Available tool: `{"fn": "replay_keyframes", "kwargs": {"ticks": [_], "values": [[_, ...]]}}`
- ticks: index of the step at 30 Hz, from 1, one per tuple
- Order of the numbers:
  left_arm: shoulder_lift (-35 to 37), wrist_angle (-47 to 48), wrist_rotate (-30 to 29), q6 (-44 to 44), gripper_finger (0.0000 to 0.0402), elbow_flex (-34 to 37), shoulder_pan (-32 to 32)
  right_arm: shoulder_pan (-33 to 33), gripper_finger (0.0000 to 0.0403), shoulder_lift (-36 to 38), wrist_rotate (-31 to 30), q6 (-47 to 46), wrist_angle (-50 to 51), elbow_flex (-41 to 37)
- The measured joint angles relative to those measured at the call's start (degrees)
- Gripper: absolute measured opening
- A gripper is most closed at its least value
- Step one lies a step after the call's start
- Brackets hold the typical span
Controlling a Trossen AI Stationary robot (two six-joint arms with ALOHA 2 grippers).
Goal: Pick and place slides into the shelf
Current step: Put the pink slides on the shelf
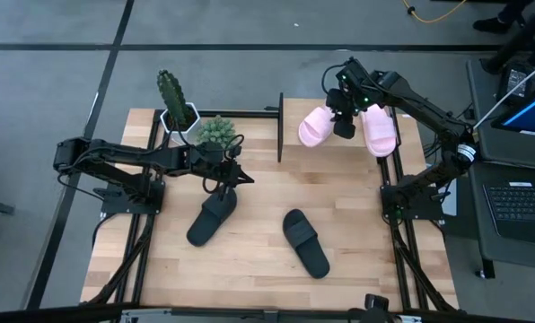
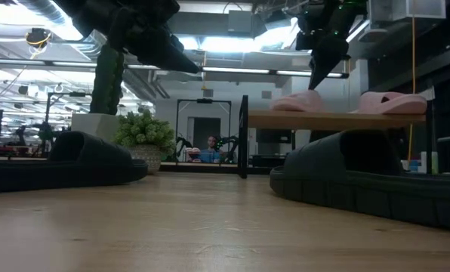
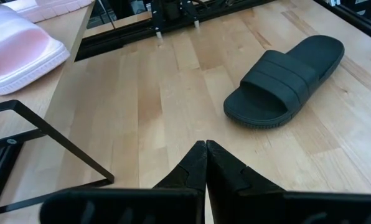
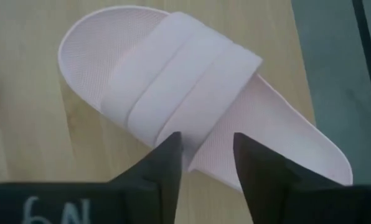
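Shelf [image 1: 339, 152]: light board on a thin black frame, at the table's far edge toward the right arm's side; one black end frame [image 1: 280, 126] stands upright at its inner end

Pink slides: two on the shelf board, apart from each other. One [image 1: 315, 126] lies nearer the end frame, the other [image 1: 379, 130] nearer the right arm's base

Right gripper [image 1: 344, 121]: over the shelf between the two pink slides, fingers spread. In its wrist view the fingertips [image 4: 167, 155] straddle the edge of a pink slide's strap [image 4: 179, 93]; whether they touch it cannot be told

Black slides: two on the table [image 1: 249, 260], off the shelf. One [image 1: 213, 216] lies below the left gripper, the other [image 1: 305, 242] nearer the table's middle, well apart from the first

Left gripper [image 1: 243, 177]: fingers pressed together, holding nothing, above the table just beside the first black slide

Other things: tall cactus in a white pot [image 1: 175, 100] and a low round green plant [image 1: 215, 132], both at the far edge beside the shelf's end frame, close to the left arm's forearm. Laptop [image 1: 523, 193] off the table past the right arm
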State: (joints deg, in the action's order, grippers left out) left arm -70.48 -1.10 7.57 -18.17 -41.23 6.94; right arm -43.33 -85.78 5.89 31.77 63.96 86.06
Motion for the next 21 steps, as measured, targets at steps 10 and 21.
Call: {"fn": "replay_keyframes", "kwargs": {"ticks": [10,21], "values": [[0.0,0.0,-0.1,0.0,0.0,0.0,0.0,0.0,0.0156,0.0,0.0,-0.1,1.2,0.9],[0.0,0.2,-2.6,-0.1,0.0,0.0,0.0,2.1,0.0156,0.1,0.3,-13.4,3.8,10.7]]}}
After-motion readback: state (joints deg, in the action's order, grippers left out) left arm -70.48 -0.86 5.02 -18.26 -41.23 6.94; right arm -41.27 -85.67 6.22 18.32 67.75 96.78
